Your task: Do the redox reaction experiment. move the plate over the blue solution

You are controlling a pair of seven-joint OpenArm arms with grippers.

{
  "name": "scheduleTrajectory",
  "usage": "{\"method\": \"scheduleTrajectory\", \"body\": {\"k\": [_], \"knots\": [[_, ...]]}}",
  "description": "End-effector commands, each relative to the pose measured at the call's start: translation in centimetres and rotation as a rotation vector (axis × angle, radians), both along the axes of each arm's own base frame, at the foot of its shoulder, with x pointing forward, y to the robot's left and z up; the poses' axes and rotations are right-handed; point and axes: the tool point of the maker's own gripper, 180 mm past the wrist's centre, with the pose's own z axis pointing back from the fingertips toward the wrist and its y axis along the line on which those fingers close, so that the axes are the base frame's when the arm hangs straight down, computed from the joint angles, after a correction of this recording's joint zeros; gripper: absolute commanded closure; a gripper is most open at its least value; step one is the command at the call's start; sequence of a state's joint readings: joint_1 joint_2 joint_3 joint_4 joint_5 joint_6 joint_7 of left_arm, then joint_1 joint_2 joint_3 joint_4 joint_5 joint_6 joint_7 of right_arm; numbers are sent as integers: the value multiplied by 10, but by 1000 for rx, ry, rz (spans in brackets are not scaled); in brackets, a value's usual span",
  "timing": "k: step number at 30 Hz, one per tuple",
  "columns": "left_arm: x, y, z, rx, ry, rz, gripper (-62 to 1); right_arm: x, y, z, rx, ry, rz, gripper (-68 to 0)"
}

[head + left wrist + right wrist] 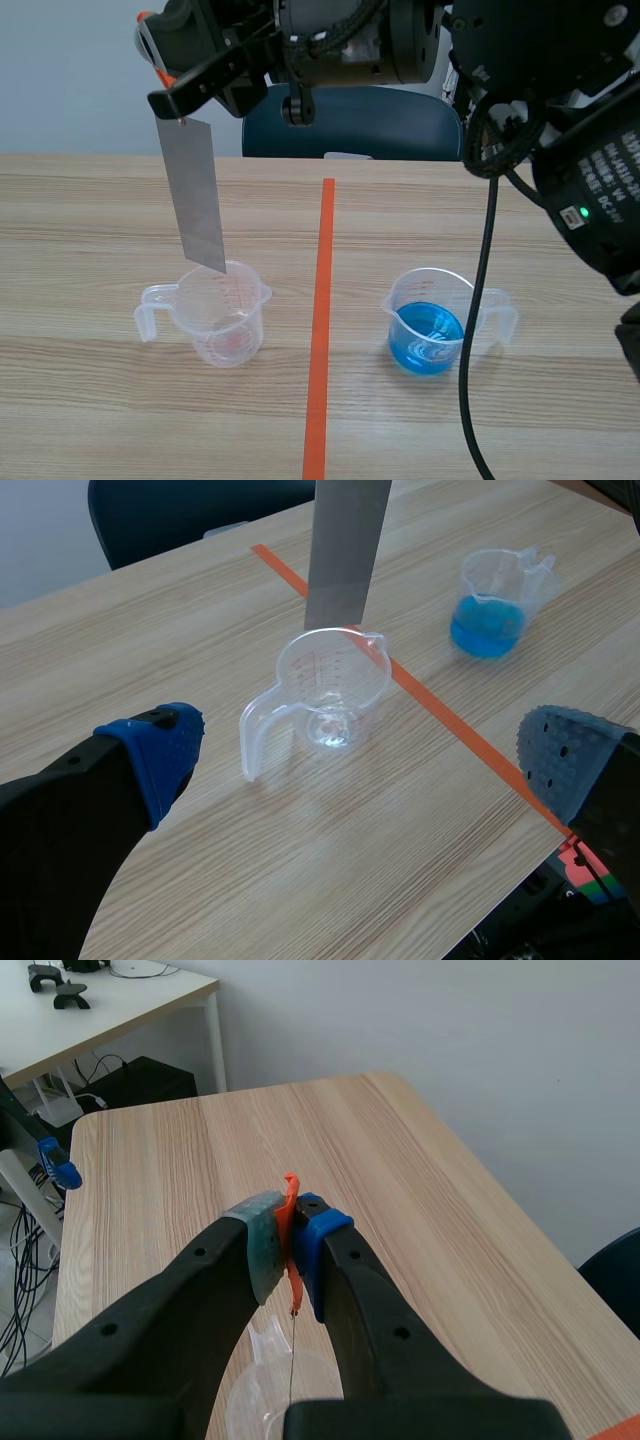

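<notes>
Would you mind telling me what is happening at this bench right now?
The right end effector is shut on an orange strap at the top of a metal plate, holding it so its lower end hangs over the empty clear cup. The cup of blue solution stands across the orange tape line, untouched. The left end effector is open, holding nothing.

Bright even light, soft faint shadows, source perhaps overhead

Wood table (100, 220), blue chair (380, 125), pale wall (70, 80)
</notes>
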State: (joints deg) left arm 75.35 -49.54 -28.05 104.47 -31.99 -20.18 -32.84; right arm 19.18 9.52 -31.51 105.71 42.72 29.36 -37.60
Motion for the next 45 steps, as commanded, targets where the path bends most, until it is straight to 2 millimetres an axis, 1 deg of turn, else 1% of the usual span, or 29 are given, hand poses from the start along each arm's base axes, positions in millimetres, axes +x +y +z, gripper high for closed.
{"method": "scheduleTrajectory", "body": {"k": [1, 11, 17, 25, 31, 41, 44, 45], "knots": [[0, -3, 5, -24, -11, 2, -623, -1, 1, 14, 30, -30, 9, -2], [0, -3, 5, -25, -12, 2, -623, -1, 1, 14, 30, -30, 10, -2], [1, -3, 9, -38, -28, 2, -623, -1, 1, 13, 30, -24, 13, -2], [1, -3, 9, -40, -31, 2, -623, -2, -5, 7, 15, -10, 17, -2], [1, -4, 12, -50, -43, 3, -623, 0, -15, 3, 2, 1, 15, -2], [1, -5, 15, -65, -55, 1, -623, 5, -41, 6, 3, -3, 13, -2], [2, -6, 18, -76, -70, -8, -623, 8, -50, 7, -1, -10, 3, -2], [2, -7, 20, -84, -75, -10, -613, 9, -53, 7, -3, -11, -2, -2]]}}
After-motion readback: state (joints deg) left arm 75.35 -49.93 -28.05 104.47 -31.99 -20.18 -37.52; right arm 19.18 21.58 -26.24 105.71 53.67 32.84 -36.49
